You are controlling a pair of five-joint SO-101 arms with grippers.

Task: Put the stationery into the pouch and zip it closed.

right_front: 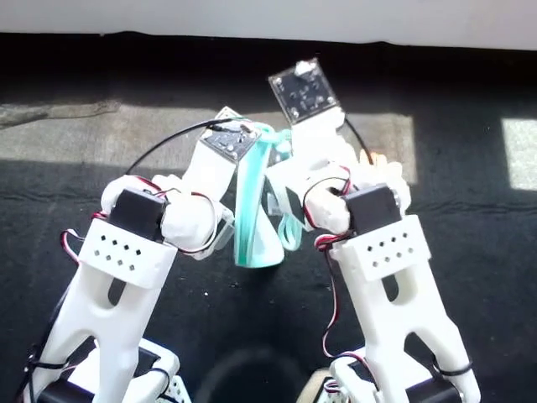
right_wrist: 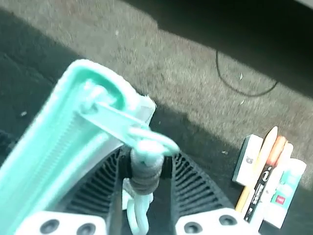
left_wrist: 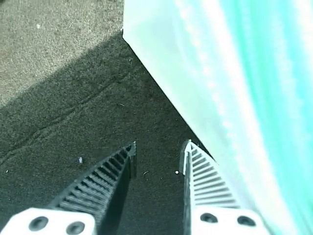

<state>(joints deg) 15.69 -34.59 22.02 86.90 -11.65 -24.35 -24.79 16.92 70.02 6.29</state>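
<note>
- The left gripper (left_wrist: 160, 146) is hanging low over the dark mat (left_wrist: 73, 122) with its jaws apart and nothing between them. The teal pouch (left_wrist: 234, 73) is sitting just beside one finger, not inside the gap.
- In the high view, the pouch is standing on edge between the two arms.
- The right gripper (right_wrist: 145, 159) is pinching the knotted pull cord (right_wrist: 143, 176) of the zipper at the pouch's end.
- The stationery (right_wrist: 266, 178) is lying in a bundle on the mat, apart from the pouch, so I am judging the step in hand to be opening the zip.
- To do it well, the left jaws should be closing on the pouch's edge first, bracing it. The right gripper should then be drawing the cord along the zip line, not upward. Otherwise the whole pouch is likely to be dragged.
</note>
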